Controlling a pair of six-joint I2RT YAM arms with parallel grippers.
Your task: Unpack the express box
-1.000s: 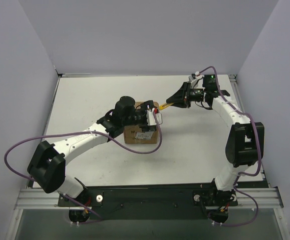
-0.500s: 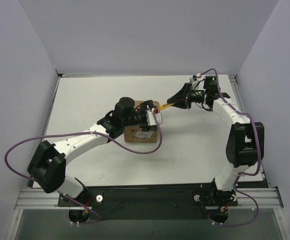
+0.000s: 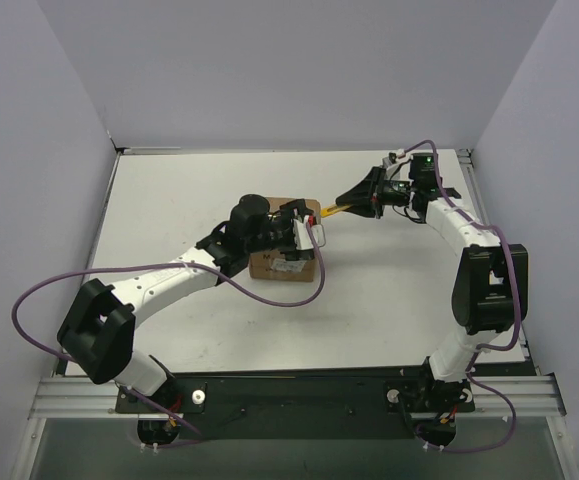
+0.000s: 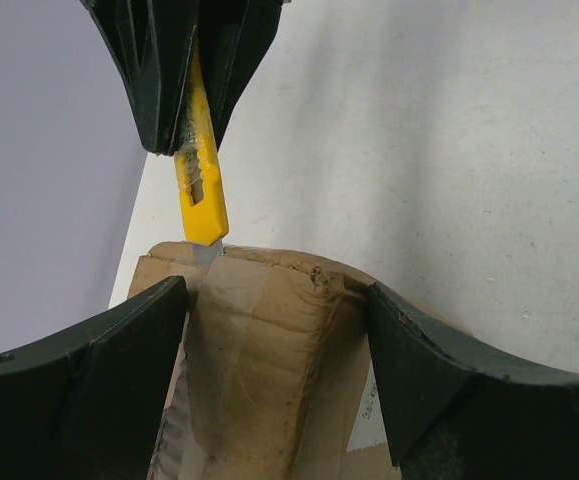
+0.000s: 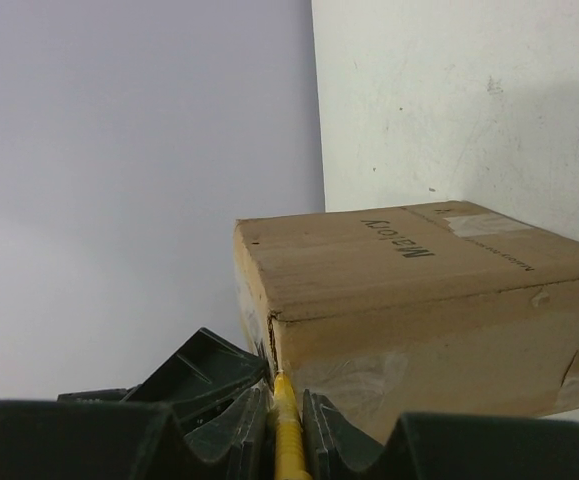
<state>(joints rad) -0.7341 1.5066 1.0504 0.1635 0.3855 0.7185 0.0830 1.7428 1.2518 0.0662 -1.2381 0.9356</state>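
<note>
Express box (image 3: 284, 262) is near the middle of the table (image 3: 169, 190), held up off it in the left arm's jaws. The task looks barely begun. Clear tape lies across the top seam and down the side facing the right arm, and no flap is lifted.

The left arm's jaws stand wide around the carton, one on each side of it. They hold the cardboard between them.

The right arm (image 3: 469, 240) reaches in from about 2 o'clock of the box. Its jaws are narrow, clamped on the yellow utility knife (image 3: 331, 210). In the left wrist view the knife's tip (image 4: 209, 250) touches the far edge of the box top (image 4: 259, 330), right where the seam begins. A dark slit shows next to the blade, so the cut seems to have begun.

Judging from this, what is left is slitting the tape along the seam, folding the flaps back and taking out the contents. Nothing inside the carton can be seen, since it is closed on every side the cameras show.
</note>
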